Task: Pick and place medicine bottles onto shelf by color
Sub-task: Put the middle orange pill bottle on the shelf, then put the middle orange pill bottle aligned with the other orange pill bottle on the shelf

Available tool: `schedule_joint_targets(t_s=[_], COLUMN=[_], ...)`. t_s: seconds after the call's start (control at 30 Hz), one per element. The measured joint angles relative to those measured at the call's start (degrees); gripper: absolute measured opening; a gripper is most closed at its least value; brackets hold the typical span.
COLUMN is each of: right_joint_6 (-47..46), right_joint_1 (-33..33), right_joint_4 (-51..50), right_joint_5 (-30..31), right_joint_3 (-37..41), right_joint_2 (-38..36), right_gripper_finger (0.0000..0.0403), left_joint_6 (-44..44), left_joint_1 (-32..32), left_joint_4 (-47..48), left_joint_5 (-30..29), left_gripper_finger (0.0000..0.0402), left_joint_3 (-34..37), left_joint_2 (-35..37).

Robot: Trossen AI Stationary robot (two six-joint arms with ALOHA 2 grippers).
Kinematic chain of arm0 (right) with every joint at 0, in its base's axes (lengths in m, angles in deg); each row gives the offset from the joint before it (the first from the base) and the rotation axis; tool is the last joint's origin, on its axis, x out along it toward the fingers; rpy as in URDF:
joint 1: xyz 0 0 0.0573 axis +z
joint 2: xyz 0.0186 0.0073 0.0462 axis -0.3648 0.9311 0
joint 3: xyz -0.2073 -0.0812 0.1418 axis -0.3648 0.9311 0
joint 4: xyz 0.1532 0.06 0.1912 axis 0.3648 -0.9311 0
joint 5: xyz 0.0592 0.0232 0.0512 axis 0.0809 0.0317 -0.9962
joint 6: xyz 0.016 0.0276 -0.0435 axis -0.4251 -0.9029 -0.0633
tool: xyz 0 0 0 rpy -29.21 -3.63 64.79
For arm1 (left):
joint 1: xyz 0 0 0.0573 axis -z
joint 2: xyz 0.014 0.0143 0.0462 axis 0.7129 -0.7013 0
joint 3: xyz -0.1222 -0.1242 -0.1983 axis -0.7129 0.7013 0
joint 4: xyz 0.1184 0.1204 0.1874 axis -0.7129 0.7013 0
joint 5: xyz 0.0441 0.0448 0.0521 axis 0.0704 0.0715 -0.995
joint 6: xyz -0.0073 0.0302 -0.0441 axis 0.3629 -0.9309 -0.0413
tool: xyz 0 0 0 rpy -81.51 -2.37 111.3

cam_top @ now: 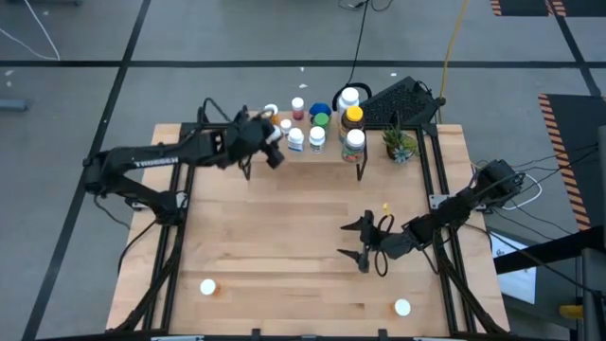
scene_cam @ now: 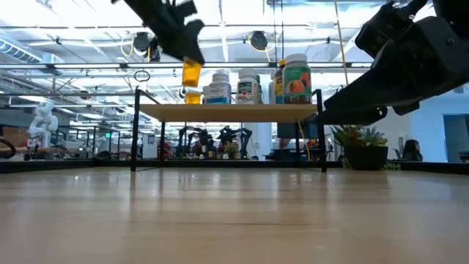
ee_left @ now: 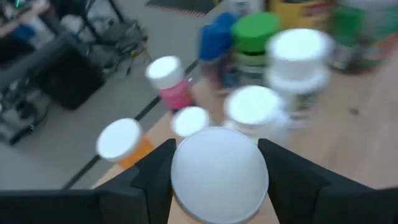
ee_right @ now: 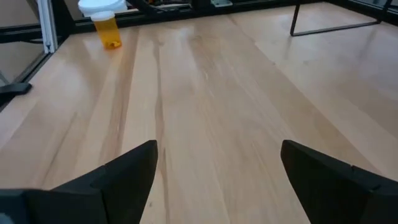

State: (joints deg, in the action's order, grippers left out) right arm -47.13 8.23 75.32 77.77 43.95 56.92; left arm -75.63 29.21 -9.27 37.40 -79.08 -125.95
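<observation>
Two bottles on table: orange one (cam_top: 207,286) front-left, white-capped one (cam_top: 402,307) front-right
Left gripper (cam_top: 276,152): clamped on white-capped orange bottle (scene_cam: 191,73), above shelf's (scene_cam: 227,111) left end
Nearby: crowded bottles, potted plant (cam_top: 399,144)
Right gripper (cam_top: 362,242): fingers apart, mid-table

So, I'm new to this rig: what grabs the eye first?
The left gripper holds an orange bottle above the shelf's left end, beside a crowd of bottles. The right gripper hangs open mid-table; two bottles wait near the front edge.
</observation>
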Motion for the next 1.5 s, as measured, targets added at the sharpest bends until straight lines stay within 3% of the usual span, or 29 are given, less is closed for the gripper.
schedule_joint_targets(t_s=[0.2, 0.37, 0.63, 1.07, 1.27, 1.5], right_joint_6=[0.4, 0.5, 0.6, 0.5, 0.0, -0.5], right_joint_1=[0.0, 0.0, 0.0, 0.0, 0.0, 0.0], right_joint_4=[-0.2, -0.4, -0.4, -0.4, -0.4, -0.3], right_joint_5=[0.0, 0.0, 0.0, 0.0, 0.0, -0.1], right_joint_3=[0.0, 0.0, 0.0, 0.0, 0.0, 0.0], right_joint_2=[0.0, 0.0, 0.0, 0.0, 0.0, 0.0], right_gripper_finger=[0.0338, 0.0338, 0.0338, 0.0338, 0.0338, 0.0338], left_joint_6=[3.2, 4.5, 4.5, 7.1, 7.5, 10.4], left_joint_1=[-8.1, -10.3, -10.4, -6.3, -4.2, -3.8], left_joint_4=[0.2, -0.1, -0.2, 2.4, 6.8, 11.2], left_joint_5=[4.6, 6.3, 6.4, 5.8, 2.8, 3.3], left_gripper_finger=[0.0240, 0.0228, 0.0192, 0.0199, 0.0251, 0.0368], left_joint_3=[0.1, 0.0, 0.0, 0.0, 0.0, 0.0], left_joint_2=[-3.8, -5.4, -5.7, -3.1, 0.9, -0.7])
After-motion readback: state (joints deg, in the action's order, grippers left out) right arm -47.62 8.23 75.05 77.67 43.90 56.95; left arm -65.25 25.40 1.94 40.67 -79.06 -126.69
